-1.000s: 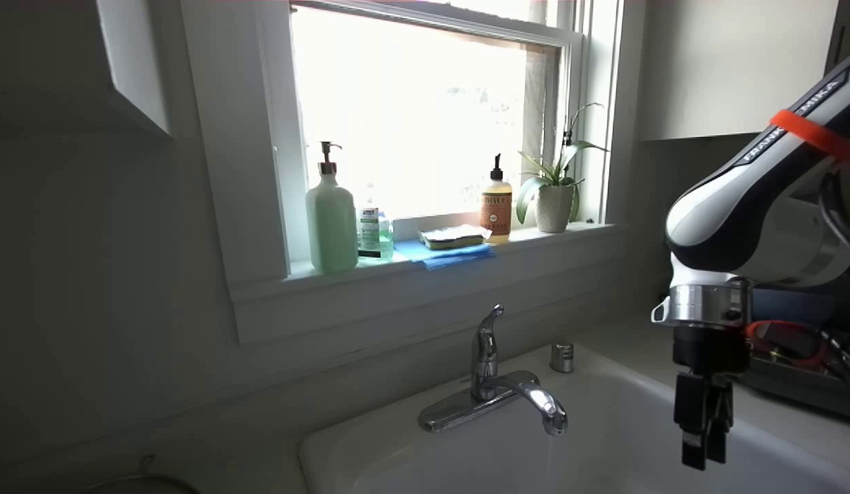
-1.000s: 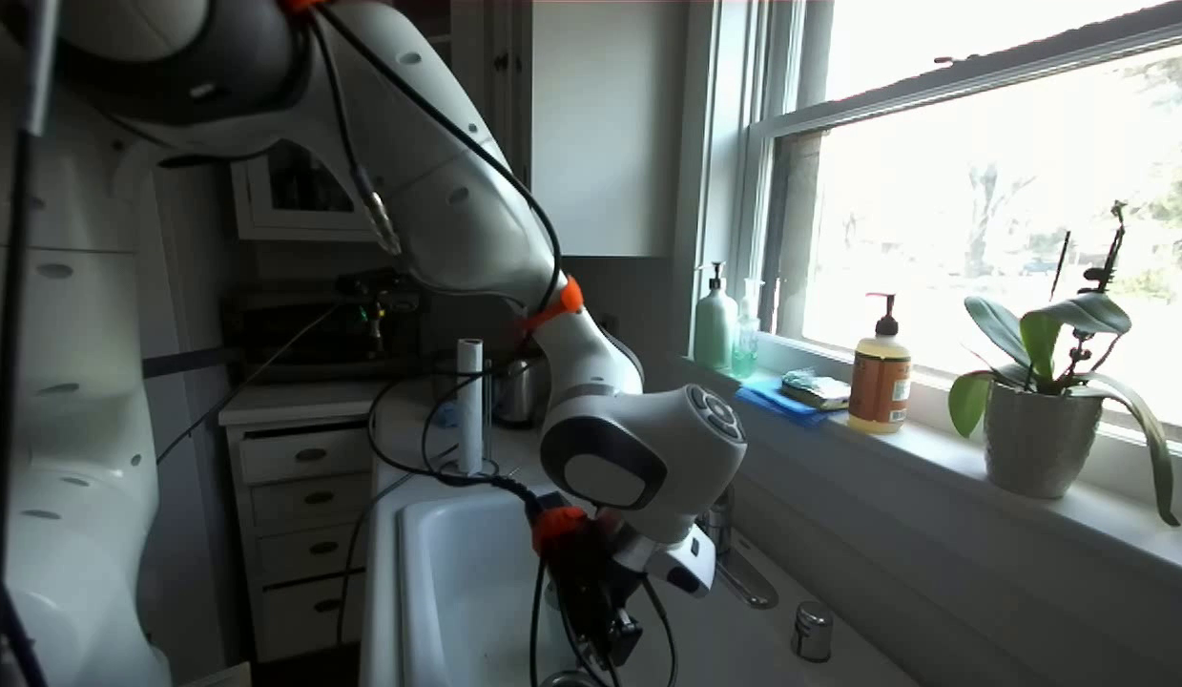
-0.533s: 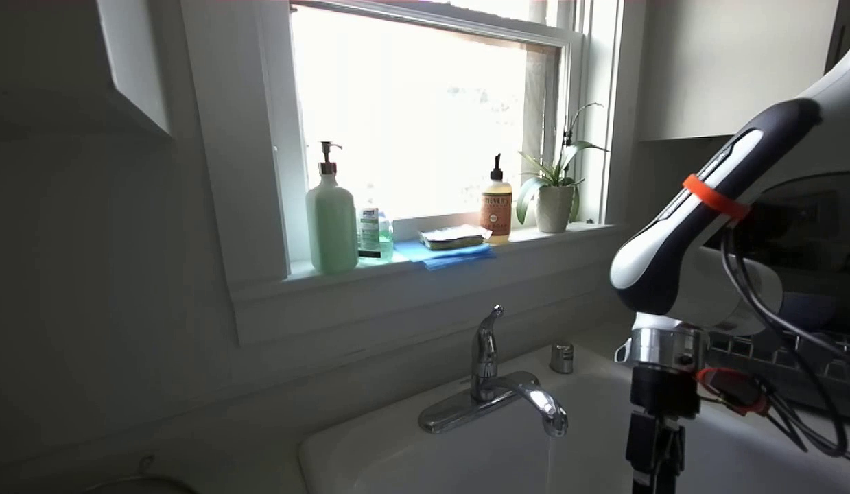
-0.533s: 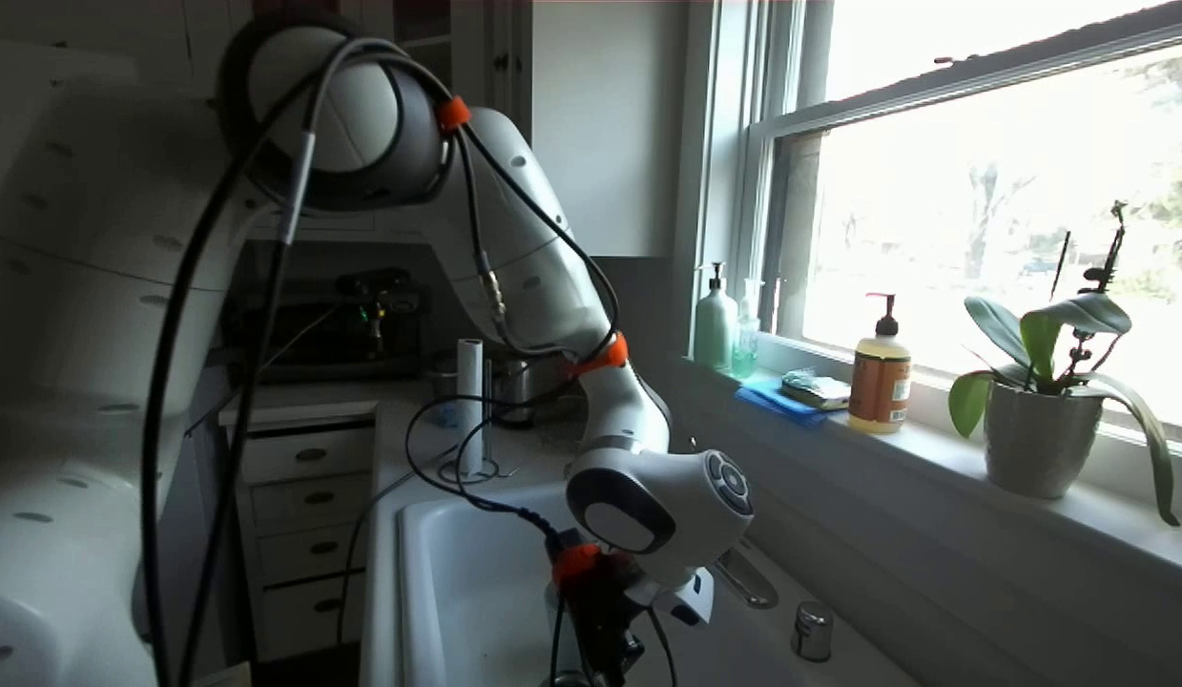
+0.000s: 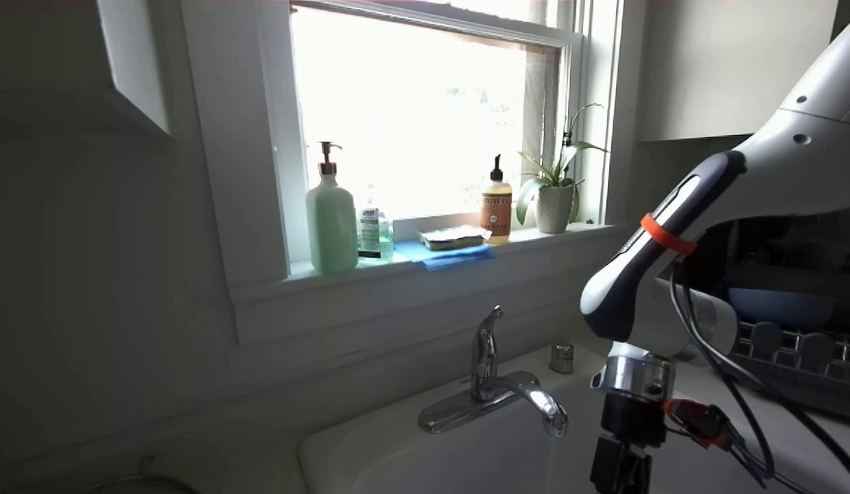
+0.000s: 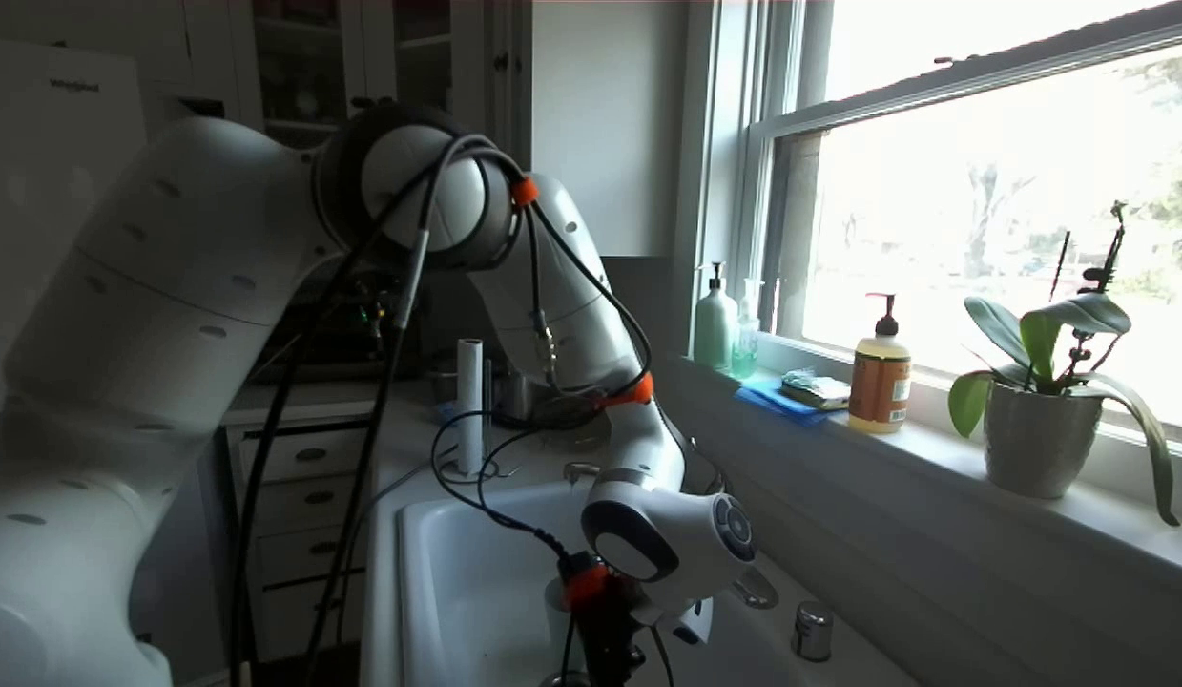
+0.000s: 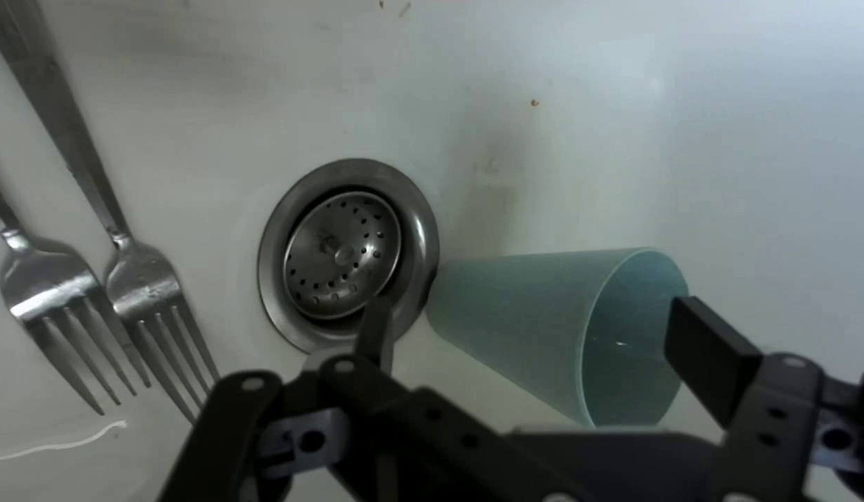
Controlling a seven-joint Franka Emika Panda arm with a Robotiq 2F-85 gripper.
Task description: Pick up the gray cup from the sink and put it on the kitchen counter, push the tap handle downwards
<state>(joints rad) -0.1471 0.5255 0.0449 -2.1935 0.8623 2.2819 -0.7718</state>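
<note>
White sink (image 6: 414,572) is lying before me. Gripper (image 7: 536,328) is hanging with jaws wide apart, gripping nothing. Below, the grey-blue tumbler (image 7: 522,310) is apparently standing upright beside the sink strainer (image 7: 344,254), mouth (image 7: 630,341) showing nearer one finger (image 7: 710,348); descent is probably requiring re-centring.

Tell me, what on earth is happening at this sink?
A robot arm hangs over the sink. In the wrist view its gripper is open and the gray cup shows in the gap, close to the drain. The cup doesn't seem gripped yet. The job is to move it onto the kitchen counter and push down the tap handle, which nothing touches.
</note>
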